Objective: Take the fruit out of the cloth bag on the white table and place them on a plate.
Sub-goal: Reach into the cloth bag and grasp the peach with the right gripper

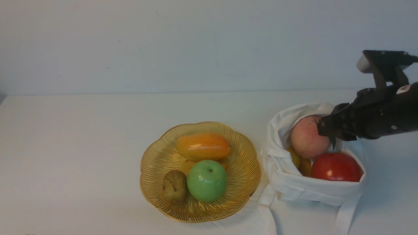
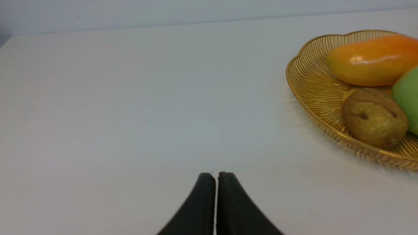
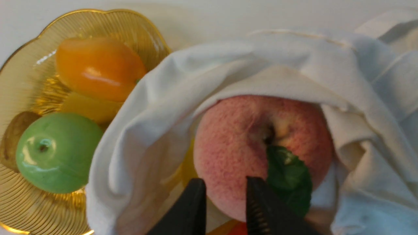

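Pink and speckled, the peach [image 3: 228, 140] lies in the white bag [image 3: 137, 124], just beyond the right arm's parted, empty jaws.

Plate [image 2: 320, 120] w/ orange fruit [image 2: 372, 60], brown fruit [image 2: 374, 117] & green fruit [image 2: 408, 98] is shown, partly cut off. Gripper fingertips [image 2: 206, 178] are seen nr. white table [image 2: 130, 114], approx. closed.
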